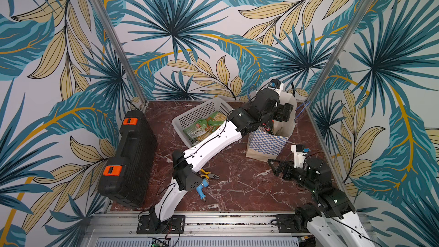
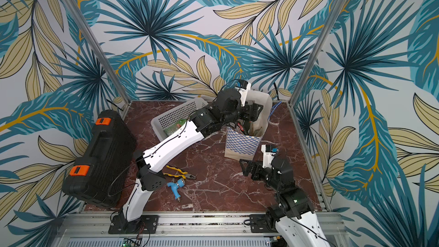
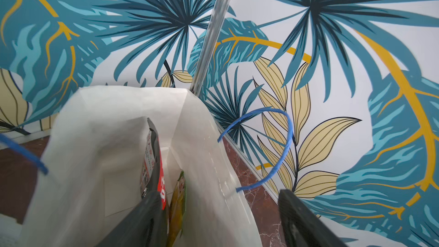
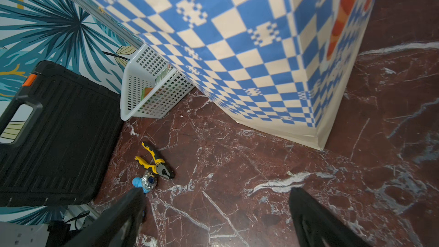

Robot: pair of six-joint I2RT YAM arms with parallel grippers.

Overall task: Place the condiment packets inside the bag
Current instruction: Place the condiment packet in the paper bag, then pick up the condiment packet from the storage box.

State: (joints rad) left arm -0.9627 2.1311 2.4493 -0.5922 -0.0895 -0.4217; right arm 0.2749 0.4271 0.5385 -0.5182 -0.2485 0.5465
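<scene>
The bag (image 1: 268, 143) (image 2: 242, 143) stands upright at the back right, with its checkered side (image 4: 237, 43) filling the right wrist view. My left gripper (image 1: 282, 112) (image 2: 253, 112) (image 3: 218, 194) hangs over the bag's mouth, open and holding nothing. One of its fingers is inside the bag and the other is outside the bag's wall (image 3: 107, 127). A dark condiment packet with red print (image 3: 154, 162) (image 2: 242, 125) stands inside beside the inner finger, next to a green-yellow packet (image 3: 179, 198). More condiment packets (image 1: 206, 127) (image 2: 175, 125) lie in the white basket. My right gripper (image 1: 276, 166) (image 2: 247, 166) (image 4: 216, 191) is open over bare table, in front of the bag.
The white perforated basket (image 1: 190, 115) (image 4: 152, 91) sits left of the bag, partly under my left arm. A black tool case (image 1: 128, 160) stands at the left edge. Yellow-handled pliers (image 2: 180, 173) (image 4: 156, 162) and a blue fitting (image 1: 202, 190) lie near the front.
</scene>
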